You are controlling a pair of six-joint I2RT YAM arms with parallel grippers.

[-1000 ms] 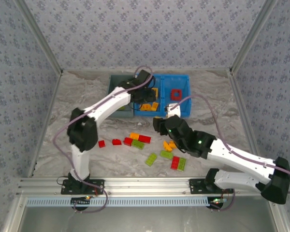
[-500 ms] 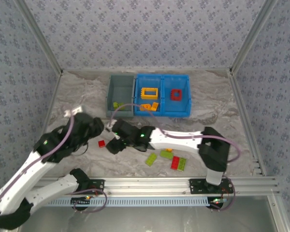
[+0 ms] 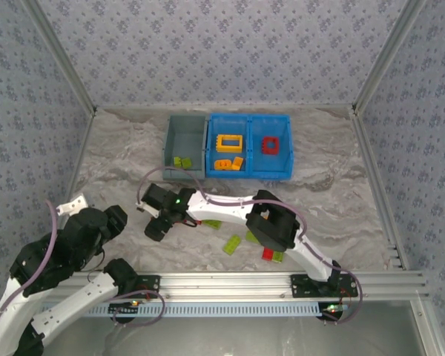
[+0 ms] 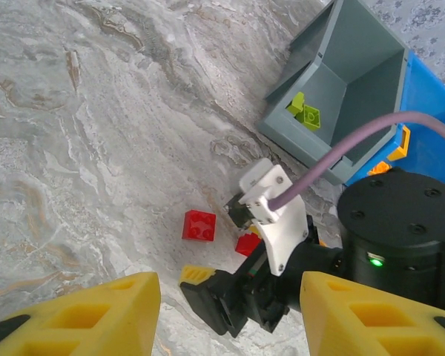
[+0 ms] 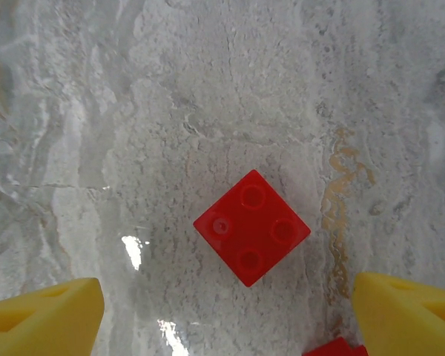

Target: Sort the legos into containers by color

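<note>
"Left wrist view: your left gripper (image 4: 230, 315) hangs well back from the work, yellow fingers parted, nothing between them. It holds no brick."

"Right, so your right gripper (image 5: 222, 322) is the busy one. Its fingers stand wide apart and empty, and a red brick (image 5: 252, 226) lies on the table (image 5: 133, 111) just ahead of them, midway between, untouched."

"Then you're at the reach for a red piece, I'd judge: poised over it, grasp not yet made."

"Mind the angle. That brick sits cornerwise to your fingers, so turn the wrist until the pads face flat sides, then come down and close. A second red piece (image 5: 340, 347) lies close beside one finger; keep off it."

"And after the lift?"

"Carry it well away from where that gripper is now, to the far side of the table. Pass the grey bin (image 3: 185, 132), which has green pieces (image 3: 182, 161). Go on to the blue tray (image 3: 250, 122): the compartment nearer your gripper has orange-yellow ones (image 3: 228, 142), the farther one a red frame (image 3: 271, 144). Drop yours there, I'd say."
</note>
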